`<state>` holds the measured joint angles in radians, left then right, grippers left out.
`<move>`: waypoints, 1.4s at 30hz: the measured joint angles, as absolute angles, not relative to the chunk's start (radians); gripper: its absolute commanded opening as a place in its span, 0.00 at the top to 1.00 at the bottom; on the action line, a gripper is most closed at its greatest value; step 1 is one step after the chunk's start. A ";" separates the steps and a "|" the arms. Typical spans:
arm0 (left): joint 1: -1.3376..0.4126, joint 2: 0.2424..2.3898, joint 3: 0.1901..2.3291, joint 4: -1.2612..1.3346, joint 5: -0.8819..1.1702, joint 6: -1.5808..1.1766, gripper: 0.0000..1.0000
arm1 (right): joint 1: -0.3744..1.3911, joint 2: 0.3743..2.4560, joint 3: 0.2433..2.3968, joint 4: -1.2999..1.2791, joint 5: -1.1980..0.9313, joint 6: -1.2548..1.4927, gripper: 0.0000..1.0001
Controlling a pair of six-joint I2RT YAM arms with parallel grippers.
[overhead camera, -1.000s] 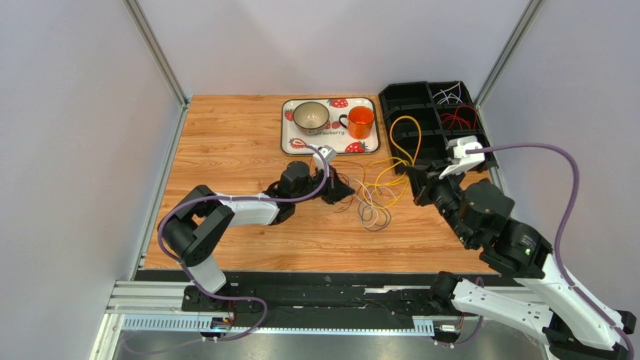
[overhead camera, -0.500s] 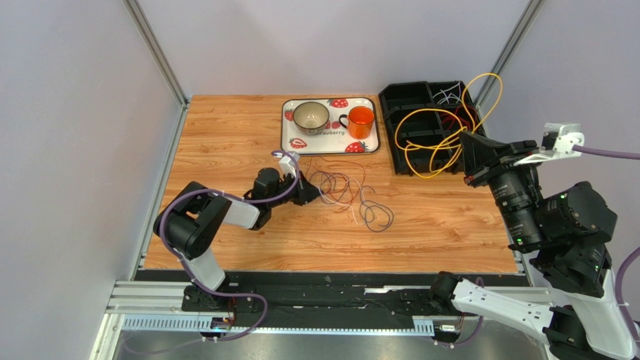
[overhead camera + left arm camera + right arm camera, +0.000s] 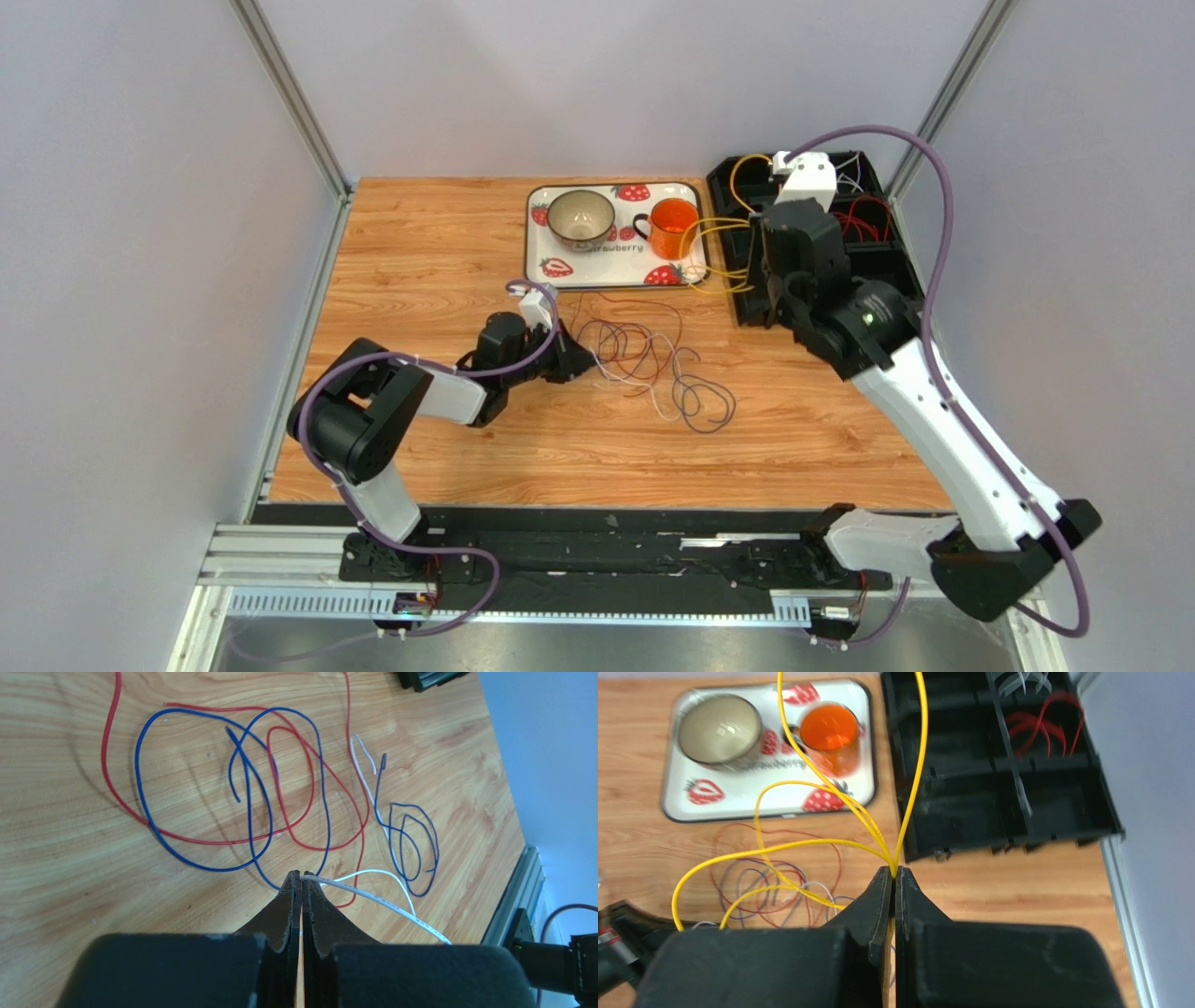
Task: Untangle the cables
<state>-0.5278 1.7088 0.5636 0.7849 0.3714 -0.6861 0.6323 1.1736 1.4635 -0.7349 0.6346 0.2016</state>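
The one piece of writing to be read was on the strawberry-patterned tray [image 3: 536,241] at the far side of the worktop [image 3: 421,259], where a word below the bowl [image 3: 579,216] seemed to say "Strawberry"; an orange mug [image 3: 675,224] stood beside the bowl on that tray. The left arm lay low and folded, its forearm stretched rightward just above the wood. The left gripper [image 3: 302,882] was pressed together, pinching a white cable [image 3: 365,872] at the left edge of the loose cables [image 3: 659,367]. There a blue cable [image 3: 137,777], a red cable [image 3: 105,756] and a small dark purple coil [image 3: 414,847] lay looped over one another on the worktop. The right arm reached long from its base to the black divided bin [image 3: 741,179], wrist bent over the bin's left compartments. The right gripper [image 3: 893,875] was pressed together on a yellow cable [image 3: 924,742], whose loops hung toward the tray and the tangle. In the bin's right-hand compartments lay red wires [image 3: 1046,724] and white wires [image 3: 1018,680]
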 measured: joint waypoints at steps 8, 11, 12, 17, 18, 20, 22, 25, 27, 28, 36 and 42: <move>-0.564 1.701 0.594 0.664 0.286 -0.660 1.00 | 0.273 1.281 1.490 -0.859 0.406 0.347 1.00; -0.569 1.699 0.608 0.650 0.276 -0.652 1.00 | 0.210 1.301 1.497 -0.864 0.371 0.380 1.00; -0.569 1.698 0.611 0.645 0.273 -0.650 1.00 | 0.196 1.307 1.497 -0.864 0.362 0.387 1.00; -0.569 1.697 0.613 0.631 0.267 -0.646 1.00 | 0.153 1.336 1.497 -0.859 0.339 0.412 1.00; -0.569 1.697 0.613 0.627 0.266 -0.646 1.00 | 0.149 1.343 1.497 -0.855 0.338 0.415 1.00; -0.569 1.696 0.613 0.622 0.265 -0.645 1.00 | 0.146 1.358 1.498 -0.853 0.337 0.418 1.00; -0.569 1.696 0.613 0.619 0.263 -0.645 1.00 | 0.140 1.387 1.502 -0.851 0.333 0.421 1.00; -0.569 1.696 0.613 0.616 0.263 -0.645 1.00 | 0.136 1.433 1.505 -0.848 0.329 0.423 1.00; -0.569 1.696 0.613 0.616 0.263 -0.645 1.00 | 0.133 1.462 1.507 -0.847 0.330 0.423 1.00; -0.569 1.696 0.613 0.615 0.263 -0.645 1.00 | 0.131 1.477 1.508 -0.848 0.330 0.423 1.00; -0.569 1.695 0.613 0.609 0.263 -0.644 1.00 | 0.113 1.574 1.546 -0.846 0.323 0.431 1.00; -0.569 1.695 0.619 0.606 0.263 -0.640 1.00 | 0.097 1.635 1.583 -0.843 0.313 0.442 1.00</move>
